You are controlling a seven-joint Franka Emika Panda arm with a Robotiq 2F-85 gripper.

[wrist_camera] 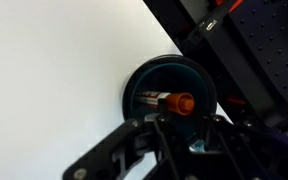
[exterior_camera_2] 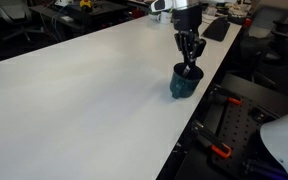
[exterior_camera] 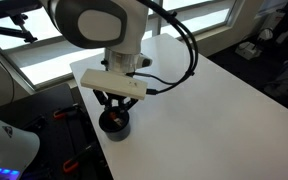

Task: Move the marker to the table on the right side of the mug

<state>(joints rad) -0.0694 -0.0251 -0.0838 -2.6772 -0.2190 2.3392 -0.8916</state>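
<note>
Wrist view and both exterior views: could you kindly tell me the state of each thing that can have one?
marker: inside the mug, leaning, orange end showing, not yet on the table.
mug: upright near the table's edge, holding the marker.
tool: down at the mug's mouth, jaws close together, apparently closed on the marker.

arm (exterior_camera: pixel 99 22), upper middle of the frame: fat white rounded shell with a grey oval cap. under it a white oblong block (exterior_camera: pixel 114 84) sits across the wrist. a thin black cable (exterior_camera: pixel 189 50) loops at right. the gripper (exterior_camera: pixel 115 110) is black, with jointed linkage fingers (wrist_camera: pixel 109 158).
</note>
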